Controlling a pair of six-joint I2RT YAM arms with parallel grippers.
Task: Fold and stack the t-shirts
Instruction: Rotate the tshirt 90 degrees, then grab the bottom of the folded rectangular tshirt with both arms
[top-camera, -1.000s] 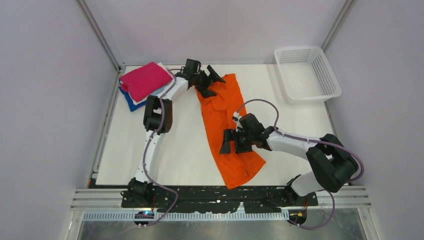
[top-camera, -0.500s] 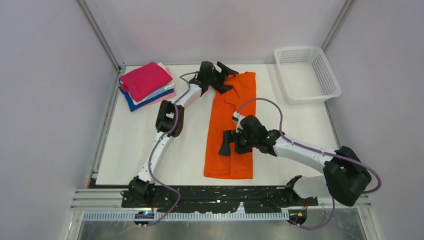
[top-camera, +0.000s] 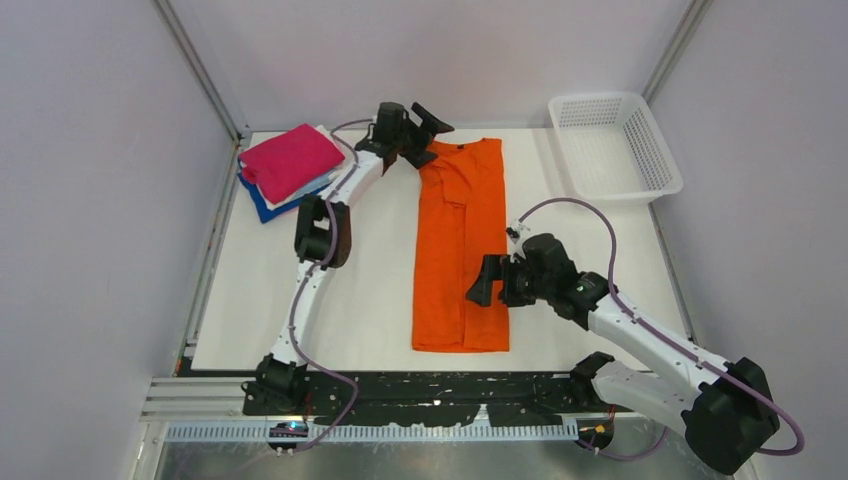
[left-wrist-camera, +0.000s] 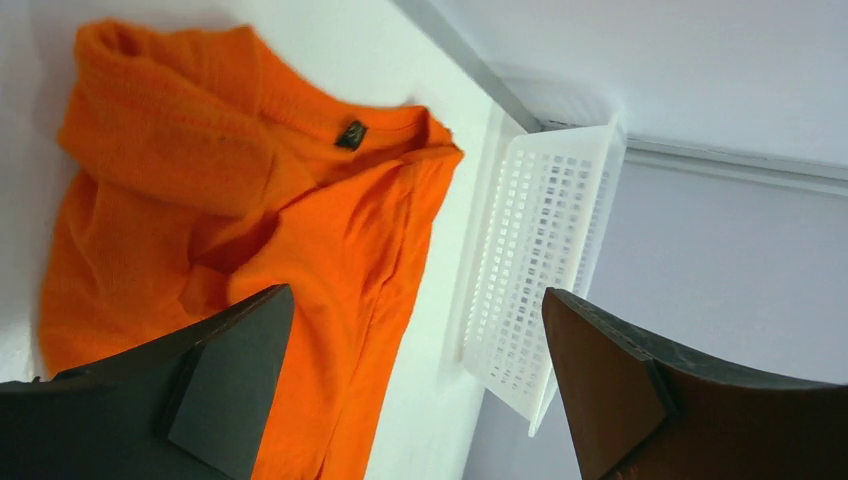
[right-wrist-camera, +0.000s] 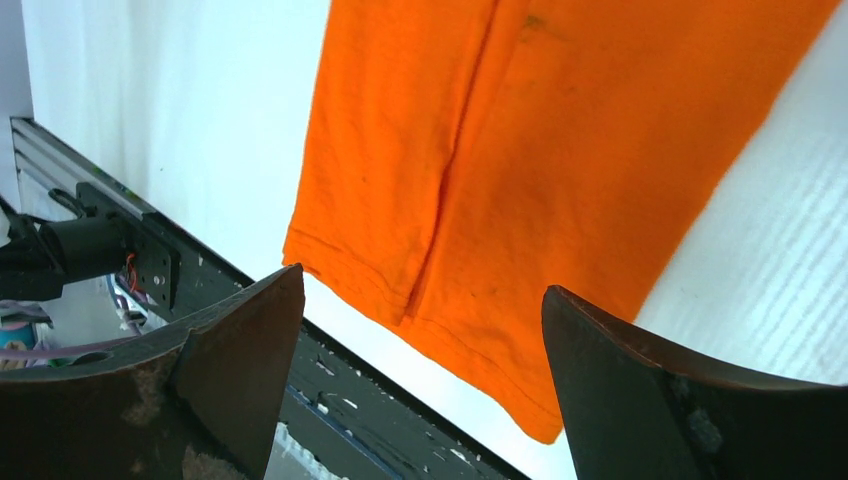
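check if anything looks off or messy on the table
Nothing serious. The orange t-shirt lies straight, folded into a long strip. The stack at far left is slightly fanned, lower layers peeking from under the magenta t-shirt.

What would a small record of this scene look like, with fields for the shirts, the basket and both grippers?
orange shirt: flat on the table, sides folded in to a long strip, collar at the far end
neck label: dark, visible at the collar
shirt stack: far left corner, magenta on top
basket: white, far right corner, no shirt inside
left gripper: open, holds nothing, beside the collar end
right gripper: open, holds nothing, at the strip's right edge
remaining: orange shirt not yet on the stack
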